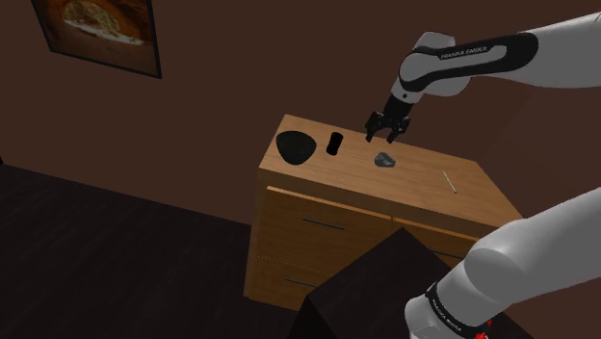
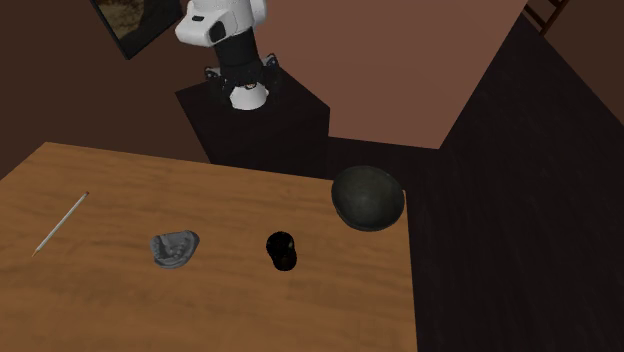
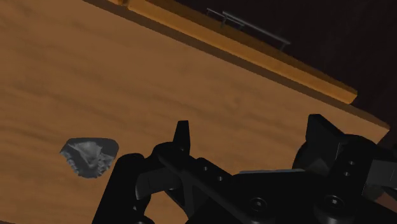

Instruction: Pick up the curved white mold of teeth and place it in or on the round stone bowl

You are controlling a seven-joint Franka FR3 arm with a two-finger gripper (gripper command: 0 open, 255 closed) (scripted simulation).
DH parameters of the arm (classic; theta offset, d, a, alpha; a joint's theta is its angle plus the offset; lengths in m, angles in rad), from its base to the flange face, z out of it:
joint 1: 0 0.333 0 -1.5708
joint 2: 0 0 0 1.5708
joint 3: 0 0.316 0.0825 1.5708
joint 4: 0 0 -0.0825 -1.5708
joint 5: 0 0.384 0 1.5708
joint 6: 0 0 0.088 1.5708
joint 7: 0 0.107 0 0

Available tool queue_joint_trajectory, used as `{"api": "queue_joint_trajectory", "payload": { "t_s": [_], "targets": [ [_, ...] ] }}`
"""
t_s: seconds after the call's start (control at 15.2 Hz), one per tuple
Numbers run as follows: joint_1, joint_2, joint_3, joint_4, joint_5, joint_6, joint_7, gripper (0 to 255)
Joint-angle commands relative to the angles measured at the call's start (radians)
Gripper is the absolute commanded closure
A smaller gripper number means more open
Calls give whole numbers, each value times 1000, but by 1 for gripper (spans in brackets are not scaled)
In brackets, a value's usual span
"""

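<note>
wrist view: claw point(image 3: 250, 130) agape, empty

A wooden dresser point(image 1: 433, 171) with drawers in its front carries four things on its bare top point(image 2: 250, 195), which are spread in a loose row and all apart from one another. In the shoulder view, a dark round bowl point(image 1: 295, 146) sits near the top's left end. Just beside it stands a small black cylinder point(image 1: 333, 143), upright. A grey mold point(image 1: 384, 160) lies near the middle, and a thin pale stick point(image 1: 448, 181) lies flat toward the right end. In the second exterior view the order is reversed: stick point(image 2: 60, 223), mold point(image 2: 173, 248), cylinder point(image 2: 282, 250), then bowl point(image 2: 368, 197) close to the top's right edge.
</note>
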Motion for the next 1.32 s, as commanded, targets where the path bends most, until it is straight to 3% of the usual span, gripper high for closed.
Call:
{"api": "queue_joint_trajectory", "payload": {
  "t_s": [0.0, 0.59, 1.25],
  "targets": [
    [-15, 59, -22, 25, 8, 43, 0, 0],
    [-76, 337, -103, 188, 99, 184, -14, 0],
    [-188, 645, -144, 435, 258, 257, -43, 0]
  ]
}}
